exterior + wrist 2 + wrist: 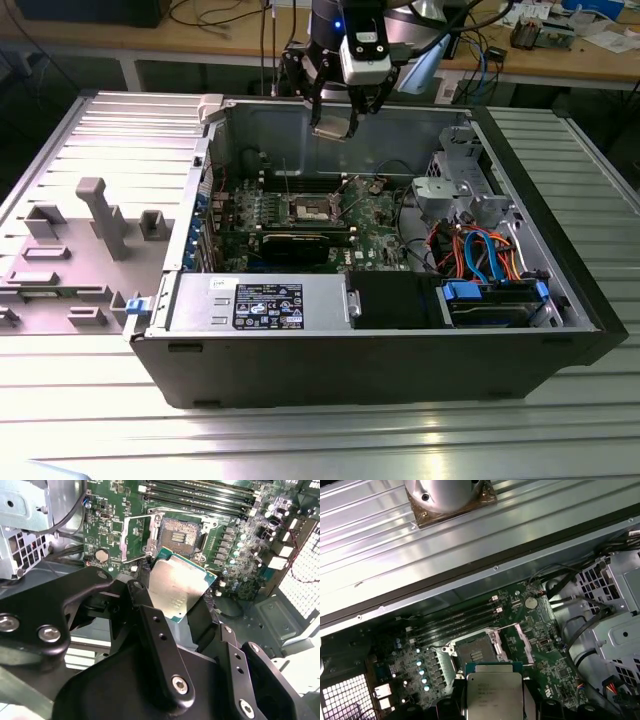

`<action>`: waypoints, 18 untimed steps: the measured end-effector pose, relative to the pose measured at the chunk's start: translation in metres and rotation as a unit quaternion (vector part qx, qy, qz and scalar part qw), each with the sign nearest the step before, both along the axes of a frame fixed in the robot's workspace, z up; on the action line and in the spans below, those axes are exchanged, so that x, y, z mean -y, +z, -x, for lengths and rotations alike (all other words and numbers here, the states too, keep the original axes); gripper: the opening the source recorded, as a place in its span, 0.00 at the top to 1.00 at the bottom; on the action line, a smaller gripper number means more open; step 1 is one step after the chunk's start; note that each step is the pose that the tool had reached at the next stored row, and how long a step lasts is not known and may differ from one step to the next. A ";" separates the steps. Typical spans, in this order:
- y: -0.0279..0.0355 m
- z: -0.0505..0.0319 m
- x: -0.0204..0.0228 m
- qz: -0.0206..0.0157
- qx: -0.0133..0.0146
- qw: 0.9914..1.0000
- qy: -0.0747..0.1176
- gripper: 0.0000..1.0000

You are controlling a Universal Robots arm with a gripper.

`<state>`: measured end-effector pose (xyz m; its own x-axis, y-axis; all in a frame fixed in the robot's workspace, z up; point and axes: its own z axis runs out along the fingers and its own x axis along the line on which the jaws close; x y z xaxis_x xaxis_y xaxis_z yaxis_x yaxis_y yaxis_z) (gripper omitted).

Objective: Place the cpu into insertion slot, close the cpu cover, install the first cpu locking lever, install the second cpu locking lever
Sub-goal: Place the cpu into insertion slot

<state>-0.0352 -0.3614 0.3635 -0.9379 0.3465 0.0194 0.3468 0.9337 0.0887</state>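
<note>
Gripper [172, 599], clamped on the cpu [181, 579] well above the open insertion slot [179, 534], should keep it level and squarely aligned.

Matt black fingers [157, 640]; cpu [180, 587] top smooth silvery metal, faintly glossy.

Counts by kind: you have one cpu [182, 587], one insertion slot [179, 535] and one cpu cover [149, 536]. On the one green board [540, 645] you can count four long black memory slots [455, 616] and one round coin cell [102, 555]. The one open computer case [350, 370] contains one black graphics card [305, 240] and one labelled power supply [260, 303]. There is one gripper [172, 597], with two fingers [150, 625].
</note>
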 end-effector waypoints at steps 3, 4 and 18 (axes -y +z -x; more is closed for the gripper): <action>-0.0002 0.0000 0.0000 0.000 0.000 1.000 -0.012 0.46; -0.0003 0.0000 0.0000 0.000 0.000 1.000 -0.012 0.46; -0.0004 0.0000 0.0001 0.000 0.000 1.000 -0.016 0.46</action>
<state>-0.0352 -0.3615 0.3632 -0.9260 0.3771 0.0193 0.3773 0.9218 0.0889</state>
